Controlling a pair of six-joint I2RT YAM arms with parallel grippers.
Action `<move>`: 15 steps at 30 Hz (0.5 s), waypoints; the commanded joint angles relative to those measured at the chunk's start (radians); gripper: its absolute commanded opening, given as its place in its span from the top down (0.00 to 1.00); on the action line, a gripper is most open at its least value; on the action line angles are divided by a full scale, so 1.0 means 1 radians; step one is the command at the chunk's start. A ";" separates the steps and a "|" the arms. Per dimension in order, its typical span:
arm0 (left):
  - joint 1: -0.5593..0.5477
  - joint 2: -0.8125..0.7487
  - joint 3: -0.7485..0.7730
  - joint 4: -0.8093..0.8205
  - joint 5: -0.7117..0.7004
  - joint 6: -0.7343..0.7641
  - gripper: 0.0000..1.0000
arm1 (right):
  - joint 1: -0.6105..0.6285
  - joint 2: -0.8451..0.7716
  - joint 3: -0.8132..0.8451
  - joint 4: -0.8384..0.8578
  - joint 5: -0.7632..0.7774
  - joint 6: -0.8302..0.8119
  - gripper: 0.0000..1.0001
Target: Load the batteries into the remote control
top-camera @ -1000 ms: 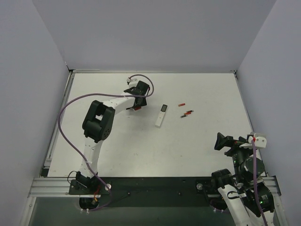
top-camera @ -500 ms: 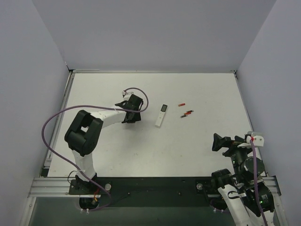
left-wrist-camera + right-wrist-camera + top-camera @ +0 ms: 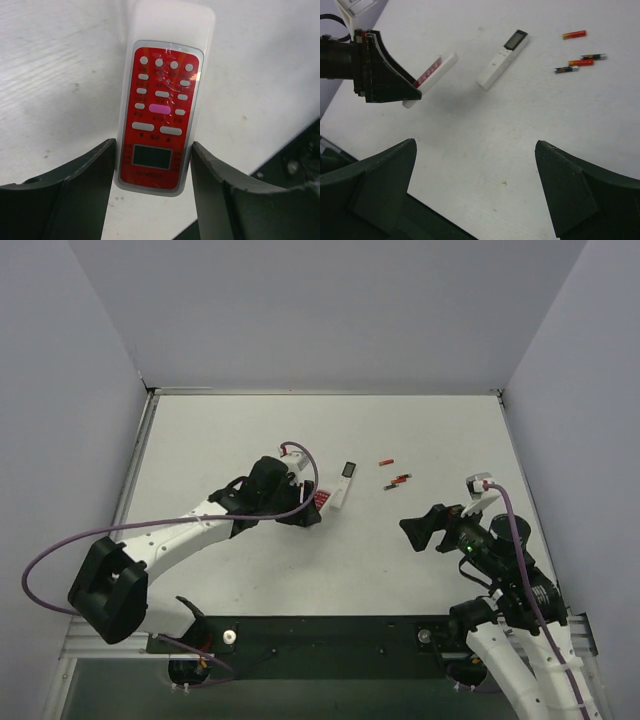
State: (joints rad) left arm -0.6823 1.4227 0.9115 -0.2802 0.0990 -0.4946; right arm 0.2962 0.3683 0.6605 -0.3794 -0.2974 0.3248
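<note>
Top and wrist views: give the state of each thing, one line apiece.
left gripper: shut on the remote control.
remote control: tilted, red face showing.
right gripper: open, empty.
batteries: lying loose on the table.
slim remote: lying flat, screen up.

Glossy film covers the plastic remote control (image 3: 159, 120); the table (image 3: 60, 75) looks matt, grained.

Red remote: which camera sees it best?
The left wrist camera. There the red remote fills the picture face-on, with its buttons and screen clear, gripped by the left claw. The top camera shows only a small red sliver at the claw. The right wrist camera sees it from the side, tilted, mostly its white edge.
</note>
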 commanded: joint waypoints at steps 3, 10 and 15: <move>-0.037 -0.174 -0.046 0.122 0.378 0.074 0.72 | 0.015 0.153 -0.036 0.322 -0.371 0.031 0.00; -0.071 -0.304 -0.092 0.208 0.485 0.036 0.72 | 0.038 0.329 -0.078 0.608 -0.514 0.183 0.00; -0.076 -0.349 -0.111 0.260 0.534 -0.004 0.72 | 0.067 0.415 -0.113 0.858 -0.646 0.279 0.00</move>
State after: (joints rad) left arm -0.7525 1.1160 0.8043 -0.1379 0.5488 -0.4698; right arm 0.3389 0.7418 0.5667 0.1802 -0.7731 0.5037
